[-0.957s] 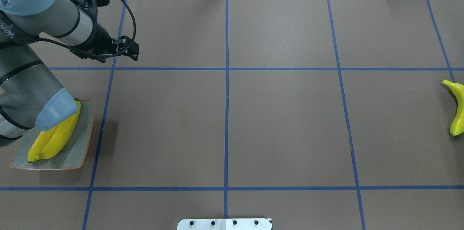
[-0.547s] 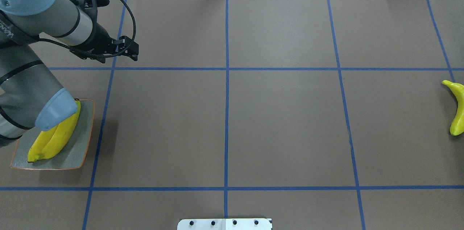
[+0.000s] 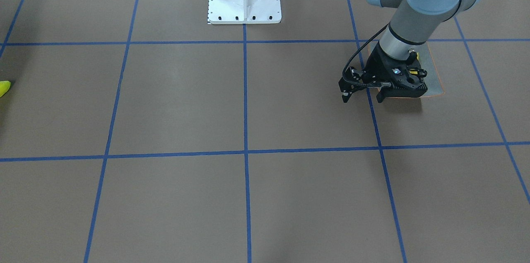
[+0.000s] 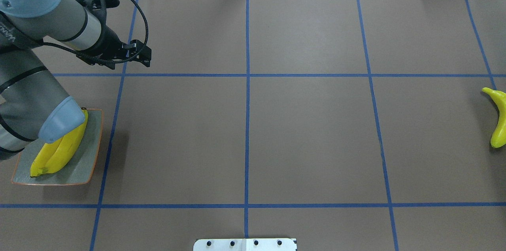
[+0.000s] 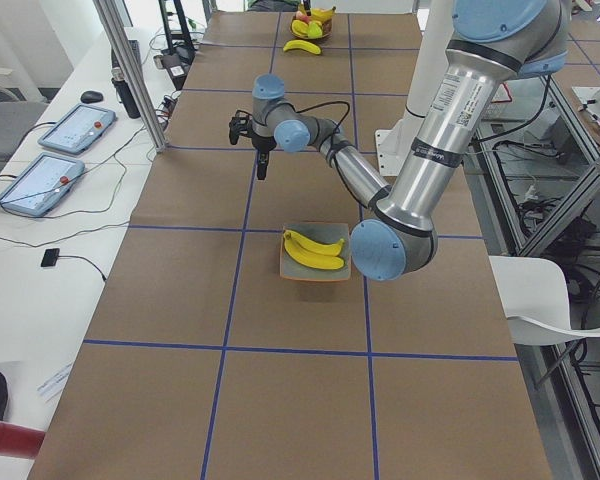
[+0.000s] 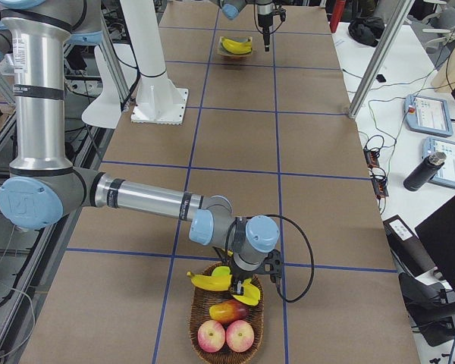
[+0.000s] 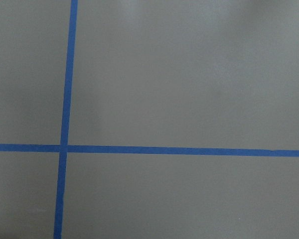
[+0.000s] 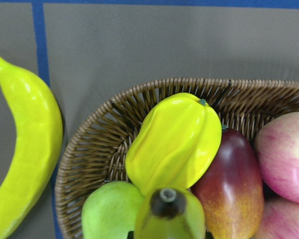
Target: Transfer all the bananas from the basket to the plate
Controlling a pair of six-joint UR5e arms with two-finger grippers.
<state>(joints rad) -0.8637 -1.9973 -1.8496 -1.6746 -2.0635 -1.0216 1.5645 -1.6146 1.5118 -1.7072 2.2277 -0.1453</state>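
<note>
Right wrist-mounted view: my right claw [image 8: 168, 235] is clamped on a greenish banana [image 8: 169, 216], stem up, over the basket [image 8: 89, 149]. Another banana [image 8: 25, 164] lies on the surface [image 8: 139, 50] just beside the basket. My left claw [image 4: 147, 56] hangs near the plate [image 4: 89, 152], which carries two bananas [image 4: 59, 150]; this claw is wide apart.

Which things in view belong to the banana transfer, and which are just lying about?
Job: two bananas on the plate; banana on the table beside the basket; greenish banana, end-on over the basket.
Lying about: yellow star fruit, mango, green fruit, apples, all in the basket; tablets and bottle off to the side.
</note>
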